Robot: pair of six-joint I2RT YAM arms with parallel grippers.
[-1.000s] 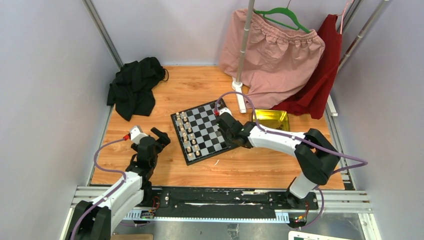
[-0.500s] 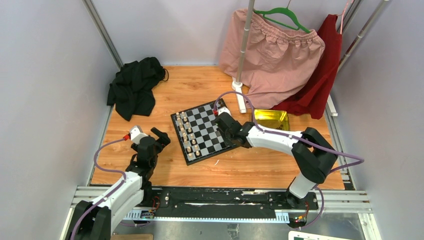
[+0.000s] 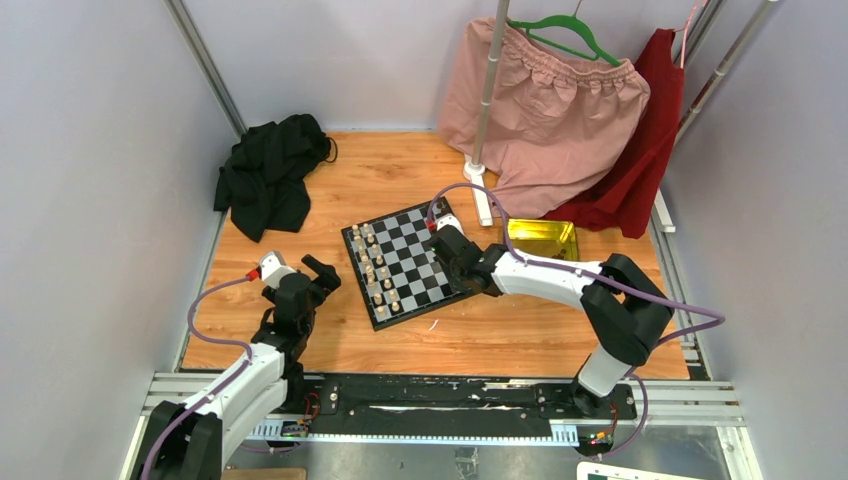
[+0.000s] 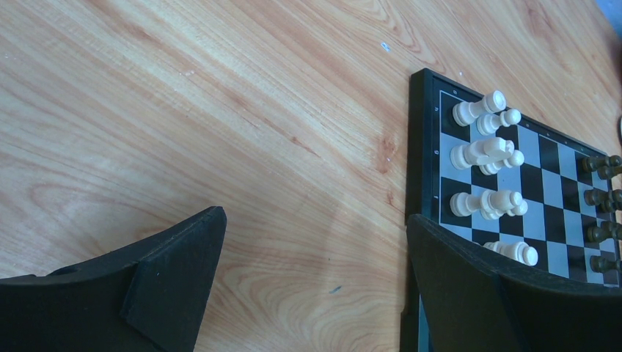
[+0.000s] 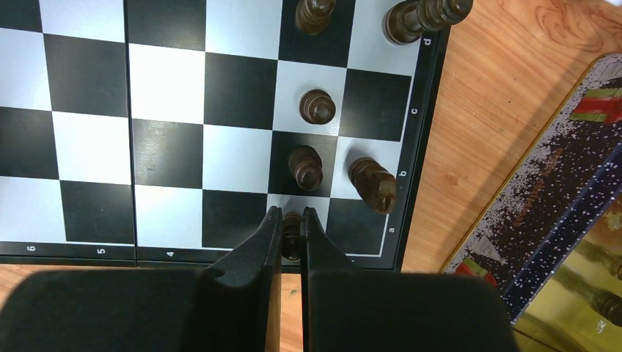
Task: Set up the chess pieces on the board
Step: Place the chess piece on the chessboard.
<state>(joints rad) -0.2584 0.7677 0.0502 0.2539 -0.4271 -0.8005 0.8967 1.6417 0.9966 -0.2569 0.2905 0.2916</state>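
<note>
The chequered board (image 3: 405, 262) lies mid-table, with cream-white pieces (image 3: 375, 268) along its left side. In the right wrist view my right gripper (image 5: 292, 218) is shut on a dark brown piece (image 5: 292, 233) over the board's near edge (image 5: 220, 253), by row a. Other dark pieces (image 5: 317, 107) stand just beyond it, all upright. In the top view the right gripper (image 3: 452, 262) is over the board's right side. My left gripper (image 3: 318, 277) is open and empty, left of the board. In its wrist view the fingers (image 4: 176, 271) frame bare wood, with white pieces (image 4: 484, 152) ahead.
A shiny yellow tin (image 3: 541, 240) sits right of the board and shows in the right wrist view (image 5: 579, 220). A black cloth (image 3: 268, 175) lies at the back left. A rack post (image 3: 480, 165) with pink and red garments (image 3: 560, 110) stands at the back.
The right gripper has barely moved over the board's right side. The left arm has not moved.
</note>
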